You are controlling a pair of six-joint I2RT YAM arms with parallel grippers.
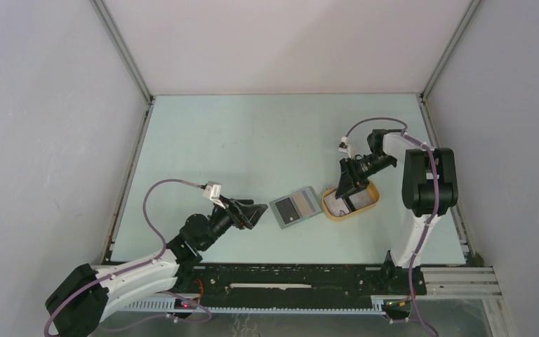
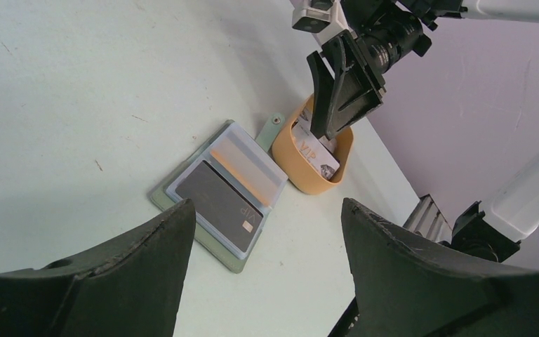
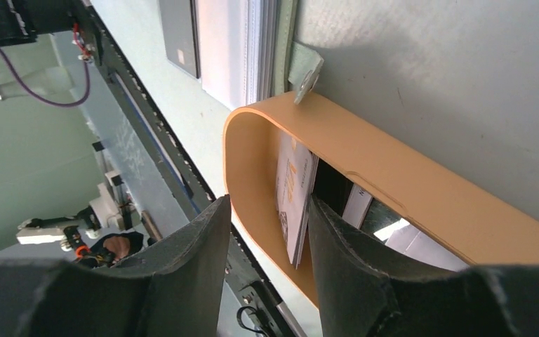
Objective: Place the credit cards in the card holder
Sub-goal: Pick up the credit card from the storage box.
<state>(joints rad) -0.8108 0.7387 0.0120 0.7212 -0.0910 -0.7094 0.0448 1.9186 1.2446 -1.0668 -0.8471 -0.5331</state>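
Now: R tool (image 3: 270, 210) jaws apart astride white card (image 3: 295, 189), tilted face up in tray (image 3: 393, 182); L tool (image 1: 258, 214) agape, empty. Open holder (image 2: 249, 163) on bench (image 1: 253, 140) just beside tray. Risk: one-sided pinch tips card, or lift drags tray into holder.

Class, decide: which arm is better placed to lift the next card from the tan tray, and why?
Right. The right gripper is down in the tan tray, open jaws straddling a white card lying tilted, face up. The left gripper is open beside the card holder, away from the tray.
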